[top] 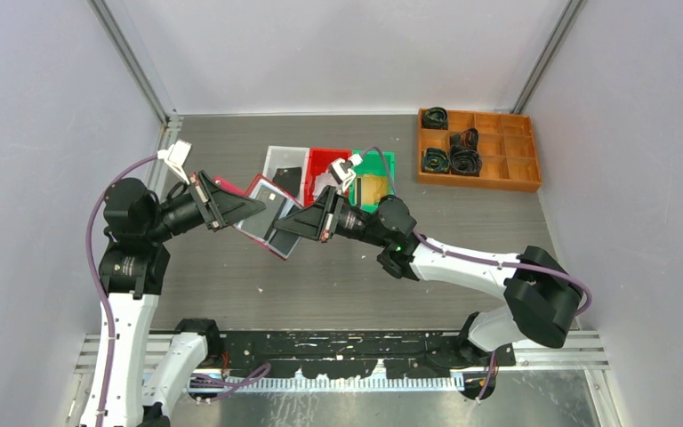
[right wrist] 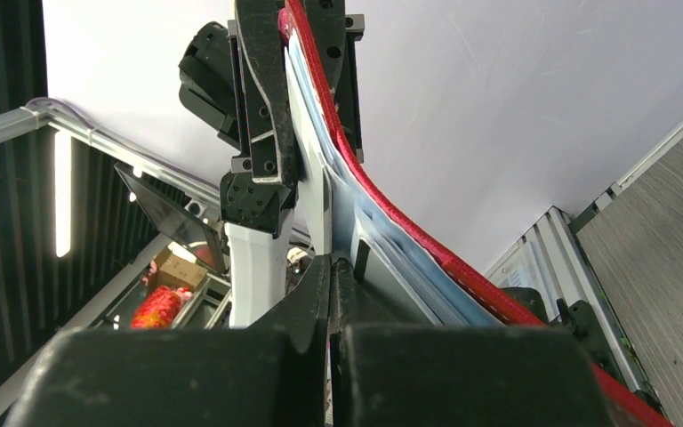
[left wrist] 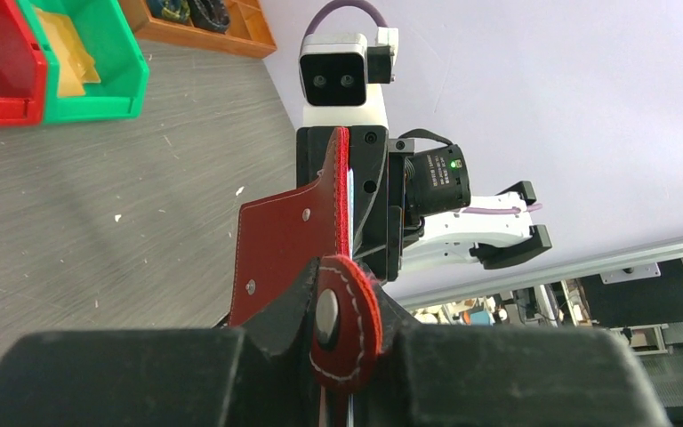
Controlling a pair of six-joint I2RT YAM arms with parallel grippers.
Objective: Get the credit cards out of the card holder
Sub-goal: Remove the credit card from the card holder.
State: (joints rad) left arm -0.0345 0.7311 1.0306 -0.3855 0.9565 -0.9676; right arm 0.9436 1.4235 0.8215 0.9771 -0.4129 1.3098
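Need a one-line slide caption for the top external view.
Left claw and right claw grip the open red card holder between them over the table.

Left arm (top: 124, 329) and right arm (top: 462, 264): white links, black joints, purple cable (top: 89, 240) along each; a green dot (top: 397, 250), perhaps a light, on the right.

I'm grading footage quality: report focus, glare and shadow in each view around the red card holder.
Top external: sharp and evenly lit, no glare, the card holder clearly readable. Left wrist: the left gripper is a dark, blurred foreground mass, while the holder's red leather is crisp. Right wrist: the right gripper blurs black against a bright wall, and the picture's left side is very dark.
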